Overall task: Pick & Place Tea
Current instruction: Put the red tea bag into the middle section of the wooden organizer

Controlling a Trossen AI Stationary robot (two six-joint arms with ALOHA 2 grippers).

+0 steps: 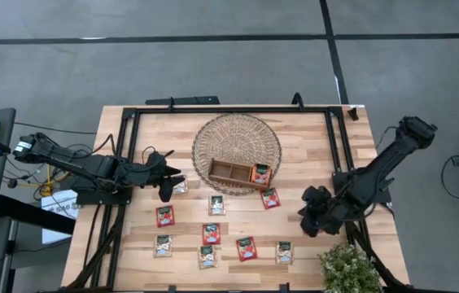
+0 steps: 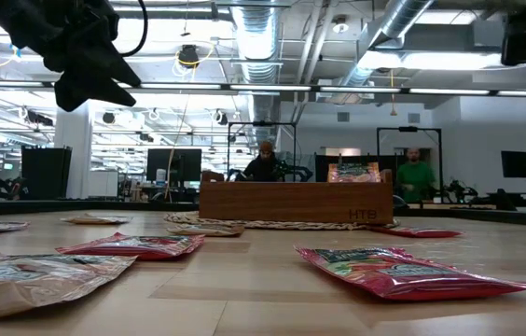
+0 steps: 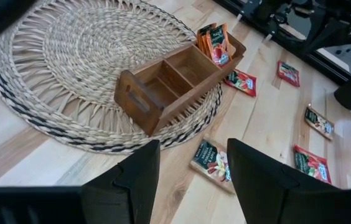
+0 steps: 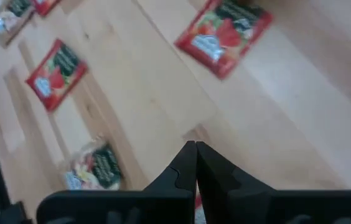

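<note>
Several tea sachets, red ones and cream-and-green ones, lie flat on the table's near half, among them a red one and a cream one. More red sachets stand in the right end compartment of the wooden tray. My left gripper hangs open above the table, left of the tray. Its fingers frame a cream-and-green sachet lying on the wood below. My right gripper is shut and hovers over a red sachet right of the others, holding nothing.
The tray sits on a round woven mat; its two other compartments are empty. A potted plant stands at the near right corner. A black frame borders the table. People stand in the room beyond.
</note>
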